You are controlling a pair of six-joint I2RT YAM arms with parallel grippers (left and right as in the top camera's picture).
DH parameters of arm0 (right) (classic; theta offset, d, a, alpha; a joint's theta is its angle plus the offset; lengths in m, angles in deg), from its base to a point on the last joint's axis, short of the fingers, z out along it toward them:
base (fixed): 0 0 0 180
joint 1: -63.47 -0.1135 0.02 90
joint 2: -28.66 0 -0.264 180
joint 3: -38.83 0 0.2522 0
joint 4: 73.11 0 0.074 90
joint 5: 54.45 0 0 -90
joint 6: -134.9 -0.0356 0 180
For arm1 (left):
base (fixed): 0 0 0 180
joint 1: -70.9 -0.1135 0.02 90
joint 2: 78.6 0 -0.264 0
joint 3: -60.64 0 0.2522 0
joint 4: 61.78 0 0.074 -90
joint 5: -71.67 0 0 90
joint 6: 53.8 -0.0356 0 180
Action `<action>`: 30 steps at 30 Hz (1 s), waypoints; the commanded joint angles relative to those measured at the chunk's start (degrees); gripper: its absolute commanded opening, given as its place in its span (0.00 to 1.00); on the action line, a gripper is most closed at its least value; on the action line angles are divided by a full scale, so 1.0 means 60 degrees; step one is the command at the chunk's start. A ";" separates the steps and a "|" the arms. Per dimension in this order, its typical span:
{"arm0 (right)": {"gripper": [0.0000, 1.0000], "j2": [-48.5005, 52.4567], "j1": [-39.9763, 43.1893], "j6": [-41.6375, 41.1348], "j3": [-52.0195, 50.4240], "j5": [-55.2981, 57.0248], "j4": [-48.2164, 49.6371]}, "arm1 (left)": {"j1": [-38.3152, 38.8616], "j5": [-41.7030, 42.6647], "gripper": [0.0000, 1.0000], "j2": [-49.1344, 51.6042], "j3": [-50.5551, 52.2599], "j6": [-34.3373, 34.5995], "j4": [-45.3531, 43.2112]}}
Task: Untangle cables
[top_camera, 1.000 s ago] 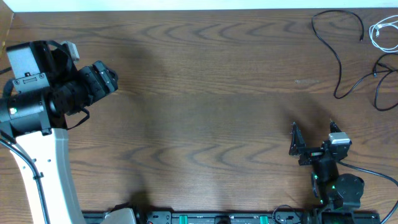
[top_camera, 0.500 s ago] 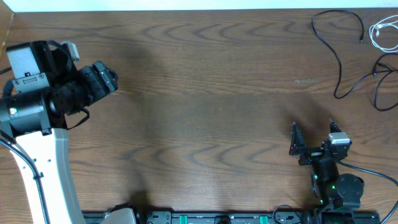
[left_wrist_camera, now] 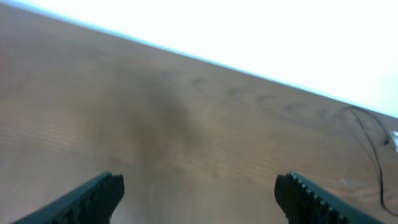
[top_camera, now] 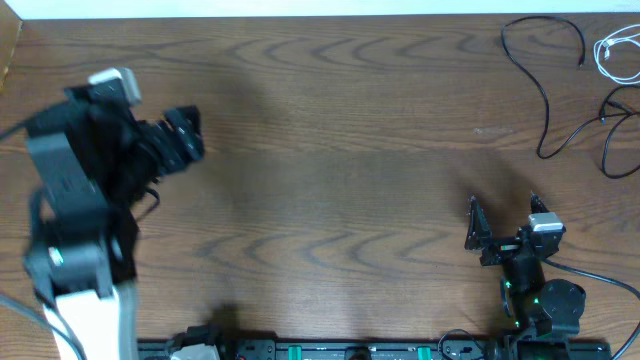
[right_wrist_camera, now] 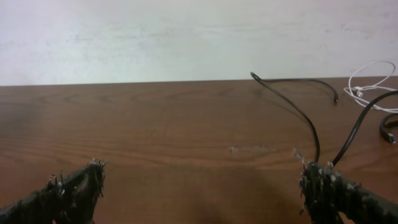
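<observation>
The cables lie apart at the table's far right corner. One black cable [top_camera: 546, 92] makes a long loop, a second black cable [top_camera: 612, 135] curls beside it, and a white cable [top_camera: 614, 50] lies at the edge. My right gripper [top_camera: 505, 212] is open and empty, well in front of them. In the right wrist view its fingers [right_wrist_camera: 202, 183] frame bare wood, with the first black cable [right_wrist_camera: 292, 106], the second black cable [right_wrist_camera: 359, 123] and the white cable [right_wrist_camera: 367, 79] beyond. My left gripper [top_camera: 188, 133] is open and empty at the far left, its fingers [left_wrist_camera: 199, 193] spread over bare wood, with a black cable [left_wrist_camera: 372, 142] far off.
The wooden table [top_camera: 330, 160] stretches between the two arms. A white wall runs along its far edge [right_wrist_camera: 186, 37]. The right arm's base and its thick black wire [top_camera: 590, 275] sit at the front right. A rail [top_camera: 330, 350] lines the front edge.
My left arm has swung to the right and toward the front, its gripper now slightly further right. The right arm and the cables have not moved.
</observation>
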 commanded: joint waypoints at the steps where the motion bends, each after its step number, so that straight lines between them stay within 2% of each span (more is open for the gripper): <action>1: 0.99 -0.0062 0.0033 -0.0113 -0.0029 -0.0058 -0.0015 | 0.0481 -0.0062 0.84 -0.1315 0.1712 -0.0987 -0.1260; 9: 0.99 -0.0062 0.0033 -0.0113 -0.0033 -0.0058 -0.0015 | 0.0590 -0.0062 0.84 -0.4404 0.6240 -0.1876 -0.4976; 18: 0.99 -0.0062 0.0033 -0.0117 -0.0029 -0.0058 -0.0015 | 0.0601 -0.0222 0.84 -0.7260 1.0469 -0.1953 -0.8244; 24: 0.99 -0.0062 0.0033 -0.0113 -0.0029 -0.0058 -0.0015 | 0.0776 -0.0601 0.84 -0.8663 1.1890 -0.1953 -0.8630; 30: 0.99 -0.0062 0.0033 -0.0113 -0.0029 -0.0058 -0.0015 | 0.0805 -0.0856 0.84 -0.9318 1.2429 -0.1953 -0.8378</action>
